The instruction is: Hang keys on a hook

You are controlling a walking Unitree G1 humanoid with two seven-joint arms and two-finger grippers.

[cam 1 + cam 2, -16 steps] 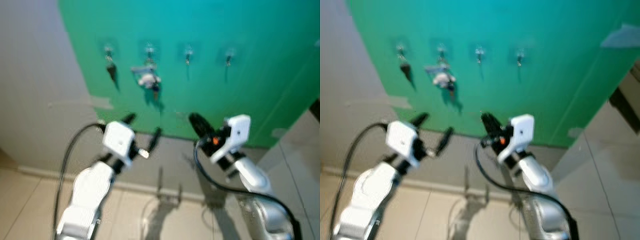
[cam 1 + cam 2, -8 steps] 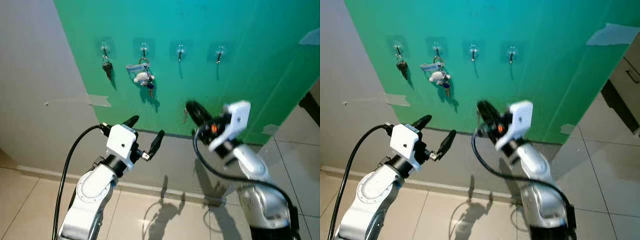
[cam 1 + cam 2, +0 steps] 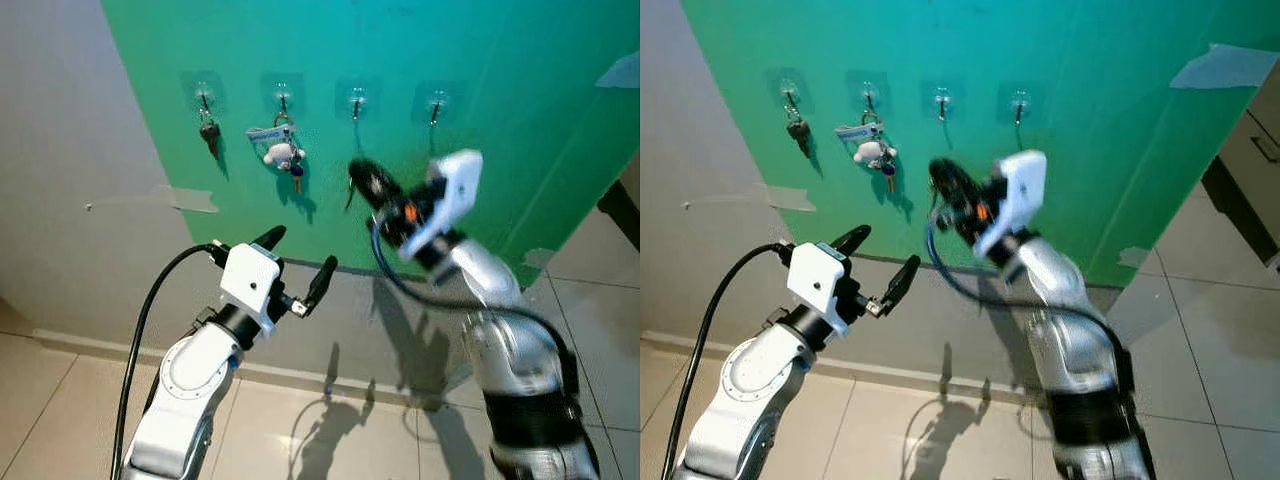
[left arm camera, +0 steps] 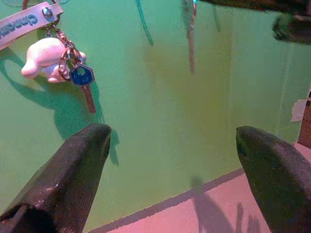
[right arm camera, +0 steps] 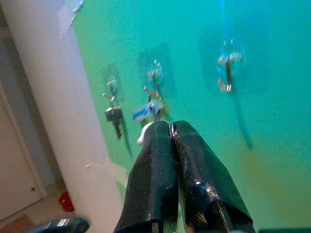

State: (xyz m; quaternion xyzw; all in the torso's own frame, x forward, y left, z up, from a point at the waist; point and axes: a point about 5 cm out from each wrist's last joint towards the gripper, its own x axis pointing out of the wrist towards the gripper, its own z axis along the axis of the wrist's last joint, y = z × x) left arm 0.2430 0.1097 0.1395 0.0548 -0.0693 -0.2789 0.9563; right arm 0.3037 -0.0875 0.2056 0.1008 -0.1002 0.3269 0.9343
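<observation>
Right tool pinched shut on a key ring — raised just below the empty third hook; left tool spread wide, empty — lower, beneath the hung keychain

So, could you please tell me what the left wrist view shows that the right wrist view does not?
Left wrist view: the open left gripper, a silver key dangling above it, and a blue-headed key close up. Right wrist view: the right gripper shut on that silver key's ring, a bare metal hook and a hanging dark key. Shared: the green wall panel and the white plush keyring.
</observation>
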